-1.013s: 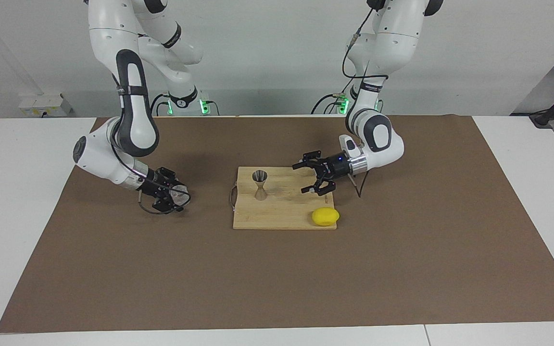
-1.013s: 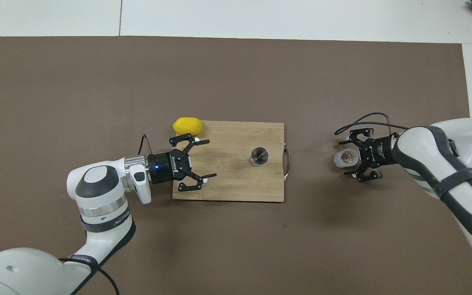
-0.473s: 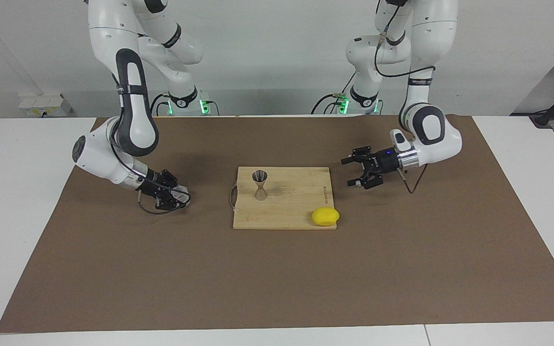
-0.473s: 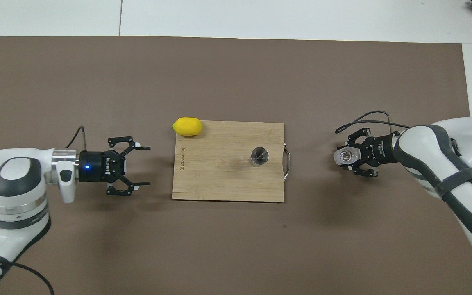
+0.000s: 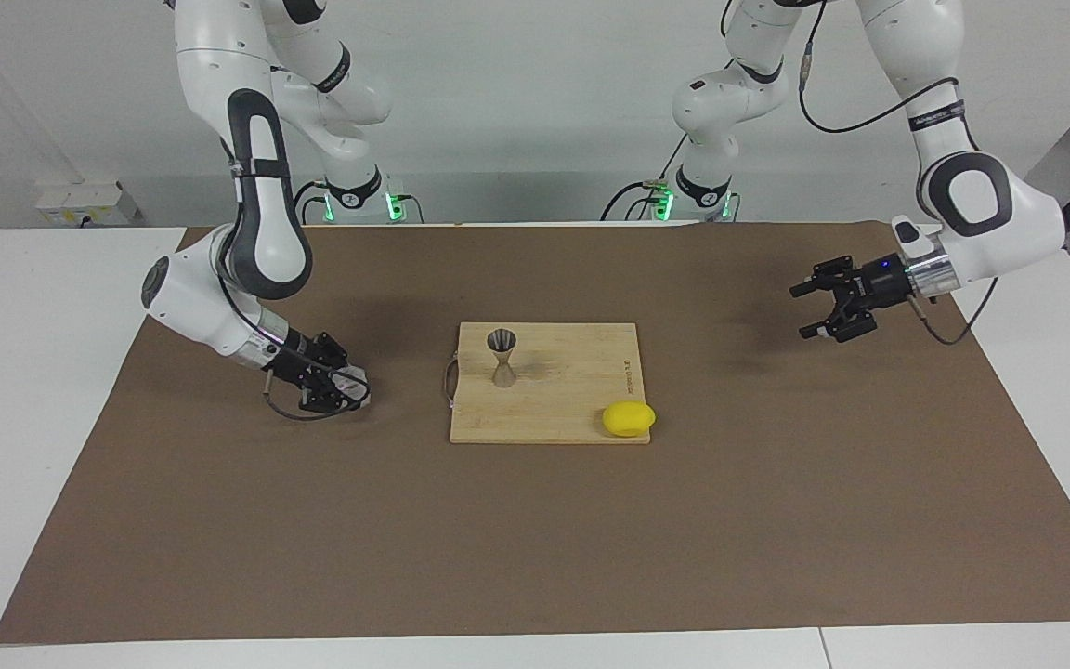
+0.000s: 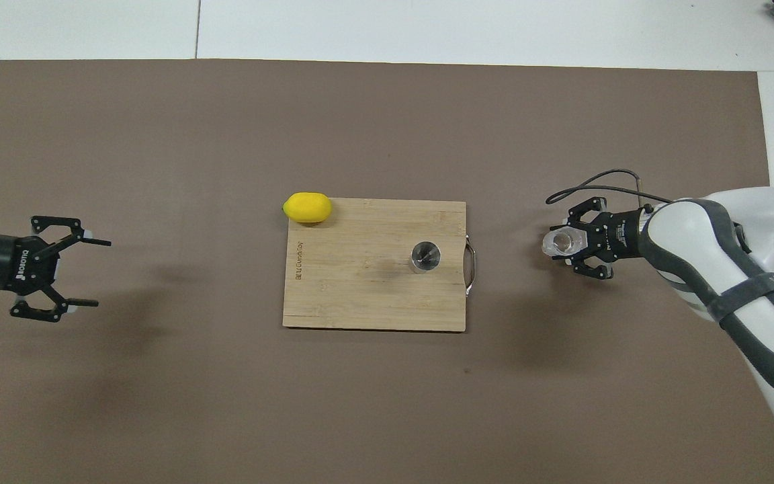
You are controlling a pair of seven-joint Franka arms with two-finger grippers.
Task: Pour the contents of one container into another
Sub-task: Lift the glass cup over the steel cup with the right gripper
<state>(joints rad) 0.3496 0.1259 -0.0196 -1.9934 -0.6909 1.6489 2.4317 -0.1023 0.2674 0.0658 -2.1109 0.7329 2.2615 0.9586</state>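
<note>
Tumbler (image 6: 560, 243) is sitting on the bench toward the right arm's end, with the right gripper (image 5: 342, 387) clenching it. Jigger (image 5: 502, 356) is standing upright on the board (image 5: 581, 409), so lifting, carrying and pouring are all remaining. Left gripper (image 5: 825, 304), fingers spread, is moving away over bare bench.

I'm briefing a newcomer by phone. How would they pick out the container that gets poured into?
Find the wooden cutting board mid-table. Near the middle of its side toward the right arm's end stands the metal jigger, upright. Its grey hourglass shape sets it apart from the round yellow lemon at the board's edge.
</note>
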